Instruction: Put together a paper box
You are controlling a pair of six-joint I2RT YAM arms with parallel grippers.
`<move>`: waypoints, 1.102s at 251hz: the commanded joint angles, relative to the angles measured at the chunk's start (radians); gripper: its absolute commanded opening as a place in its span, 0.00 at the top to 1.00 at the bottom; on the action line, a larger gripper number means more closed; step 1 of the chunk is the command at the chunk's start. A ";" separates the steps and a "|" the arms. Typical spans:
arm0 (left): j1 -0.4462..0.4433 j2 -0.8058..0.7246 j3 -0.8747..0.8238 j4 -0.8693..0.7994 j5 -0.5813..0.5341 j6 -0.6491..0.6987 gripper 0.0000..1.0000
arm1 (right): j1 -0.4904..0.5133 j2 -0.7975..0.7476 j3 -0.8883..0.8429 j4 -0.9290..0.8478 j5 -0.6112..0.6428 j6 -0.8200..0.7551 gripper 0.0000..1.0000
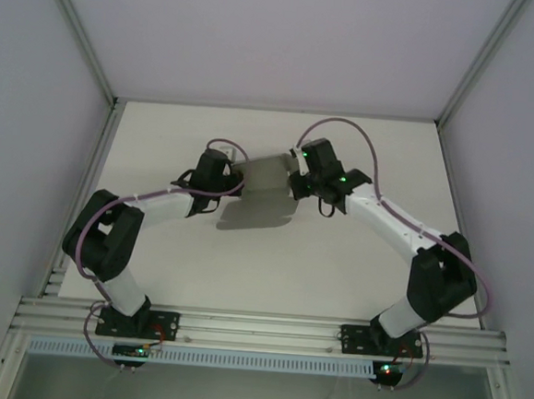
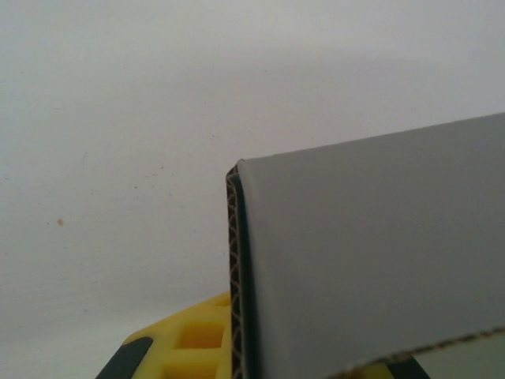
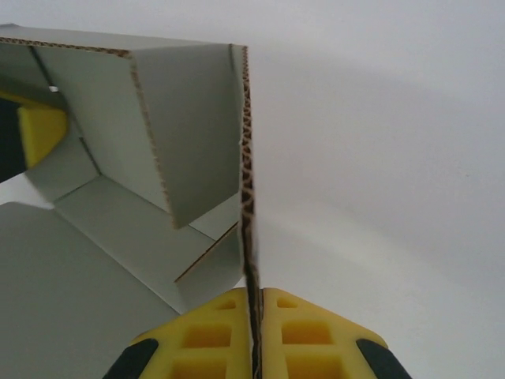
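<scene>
Pinching one upright corrugated wall of the plain grey paper box edge-on between the pressed-together yellow pads of the right hand. Straddling the opposite wall with the left hand, one yellow pad just beside the raw card edge, grip impossible to tell. Held half-folded between both hands over the middle of the white bench, flaps open, shadow just below.

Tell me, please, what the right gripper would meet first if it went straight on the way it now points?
The right gripper is clamped on a wall of the paper box, so it would push deeper onto that card first. Beyond it seems to lie the white table, though depth is unclear.
</scene>
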 commanded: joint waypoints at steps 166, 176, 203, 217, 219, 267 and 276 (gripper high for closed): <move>-0.050 -0.022 0.043 0.026 0.043 -0.003 1.00 | 0.146 0.452 0.516 -0.563 0.717 0.286 1.00; -0.050 -0.019 0.041 0.027 0.044 -0.004 1.00 | 0.148 0.443 0.501 -0.531 0.688 0.275 1.00; -0.050 -0.011 0.043 0.038 0.047 -0.009 1.00 | 0.156 0.431 0.496 -0.469 0.644 0.253 1.00; -0.050 -0.003 0.044 0.038 0.046 -0.012 1.00 | 0.165 0.431 0.512 -0.468 0.636 0.240 1.00; -0.049 -0.002 0.045 0.038 0.046 -0.013 1.00 | 0.168 0.430 0.514 -0.468 0.633 0.238 1.00; -0.045 0.010 0.044 0.035 0.026 -0.003 1.00 | 0.199 0.320 0.453 -0.418 0.552 0.164 0.79; -0.044 0.008 0.042 0.035 0.020 -0.001 1.00 | 0.200 0.282 0.423 -0.403 0.546 0.151 0.71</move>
